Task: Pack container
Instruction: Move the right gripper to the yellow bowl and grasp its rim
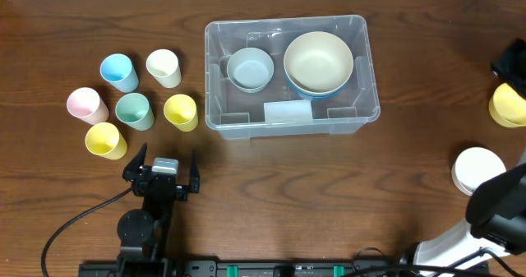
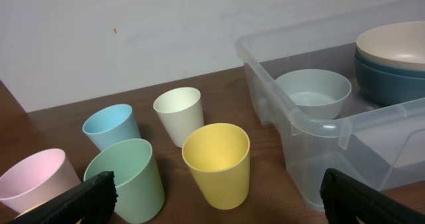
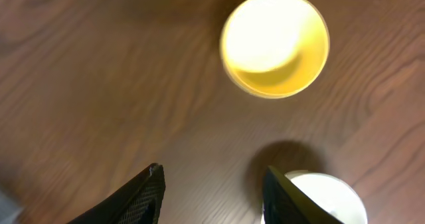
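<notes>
A dark, grained wooden table (image 1: 329, 195) stands against a plain white wall (image 2: 133, 31). The container (image 1: 292, 127), clear ribbed plastic with rounded corners, sits at its far middle holding smooth round bowls (image 1: 319, 59); six matte pastel cups (image 1: 134, 110) cluster left of it. The left gripper (image 1: 168, 152) and right gripper (image 3: 212, 177) are both spread apart, empty.

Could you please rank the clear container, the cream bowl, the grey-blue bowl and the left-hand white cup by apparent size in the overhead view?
Largest to smallest:
1. container
2. cream bowl
3. grey-blue bowl
4. left-hand white cup
Each is plainly smaller than the one before.
</notes>
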You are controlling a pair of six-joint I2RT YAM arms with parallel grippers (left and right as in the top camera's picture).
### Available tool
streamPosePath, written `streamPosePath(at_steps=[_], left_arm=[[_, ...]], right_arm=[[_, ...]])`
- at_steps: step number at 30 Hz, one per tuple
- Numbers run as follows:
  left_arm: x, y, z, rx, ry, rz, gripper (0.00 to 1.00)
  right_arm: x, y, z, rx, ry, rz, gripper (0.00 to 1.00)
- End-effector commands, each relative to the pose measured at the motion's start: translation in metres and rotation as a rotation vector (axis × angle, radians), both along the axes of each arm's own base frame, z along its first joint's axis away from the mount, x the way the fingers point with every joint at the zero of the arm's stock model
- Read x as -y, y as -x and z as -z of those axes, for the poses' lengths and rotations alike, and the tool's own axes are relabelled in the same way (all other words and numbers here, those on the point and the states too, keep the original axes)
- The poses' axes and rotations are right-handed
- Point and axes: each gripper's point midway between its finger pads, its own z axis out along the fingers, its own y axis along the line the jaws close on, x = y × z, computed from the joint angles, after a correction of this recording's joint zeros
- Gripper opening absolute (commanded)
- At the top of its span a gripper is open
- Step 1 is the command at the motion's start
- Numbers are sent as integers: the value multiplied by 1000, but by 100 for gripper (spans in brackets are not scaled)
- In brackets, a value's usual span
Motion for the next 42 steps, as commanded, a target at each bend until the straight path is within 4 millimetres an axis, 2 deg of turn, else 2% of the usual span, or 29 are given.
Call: streamPosePath(at_steps=[1, 8, 13, 16, 23, 34, 42], left_arm=[[1, 1, 15, -46, -4, 11, 98], [1, 1, 15, -46, -4, 11, 98], [1, 1, 15, -46, -4, 11, 98], [1, 1, 15, -46, -4, 11, 98], [1, 1, 15, -46, -4, 11, 98], [1, 1, 15, -46, -4, 11, 98], [1, 1, 15, -46, -4, 11, 98]], right_arm=[[11, 7, 26, -31, -11, -50, 50], [30, 11, 68, -23, 19, -103, 53], [29, 4, 90, -6, 50, -207, 65], [30, 2, 99, 3, 66, -220, 69], [35, -3, 113, 1, 69, -228, 70], [41, -4, 154, -56, 46, -224, 71], [52, -5, 158, -42, 59, -205, 70]])
